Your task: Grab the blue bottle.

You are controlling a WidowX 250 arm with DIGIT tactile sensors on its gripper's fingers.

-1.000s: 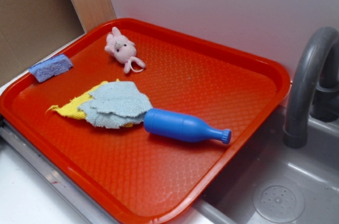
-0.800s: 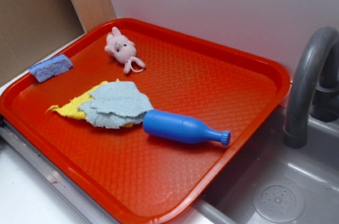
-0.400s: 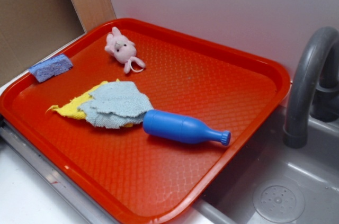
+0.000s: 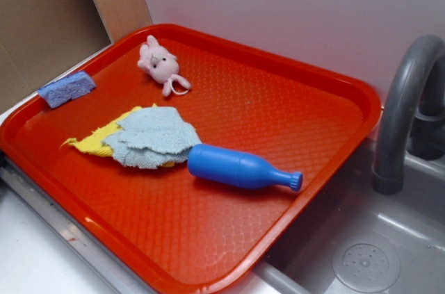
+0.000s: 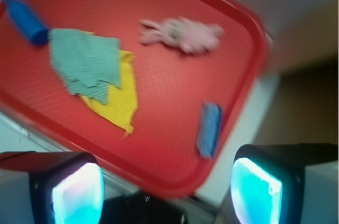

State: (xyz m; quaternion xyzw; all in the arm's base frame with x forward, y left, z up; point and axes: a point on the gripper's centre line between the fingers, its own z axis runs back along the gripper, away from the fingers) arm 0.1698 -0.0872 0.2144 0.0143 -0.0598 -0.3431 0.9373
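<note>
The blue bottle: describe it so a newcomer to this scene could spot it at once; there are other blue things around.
Start at the big red tray beside the grey sink. The blue bottle lies on its side near the tray's sink-side edge, its base touching the light blue cloth. Unlike that fuzzy cloth and the small flat sponge on the far-left rim, it is smooth, bright plastic, narrowing to a capped neck.

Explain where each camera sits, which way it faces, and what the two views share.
Exterior: fixed above the tray's near corner, looking down across the red tray towards the wall and sink; no robot part clearly visible.
Wrist: on the arm, beyond the tray's sponge edge, looking down across it; both fingers of the open gripper show.
Shared: blue bottle, cloths, pink toy, sponge.
</note>
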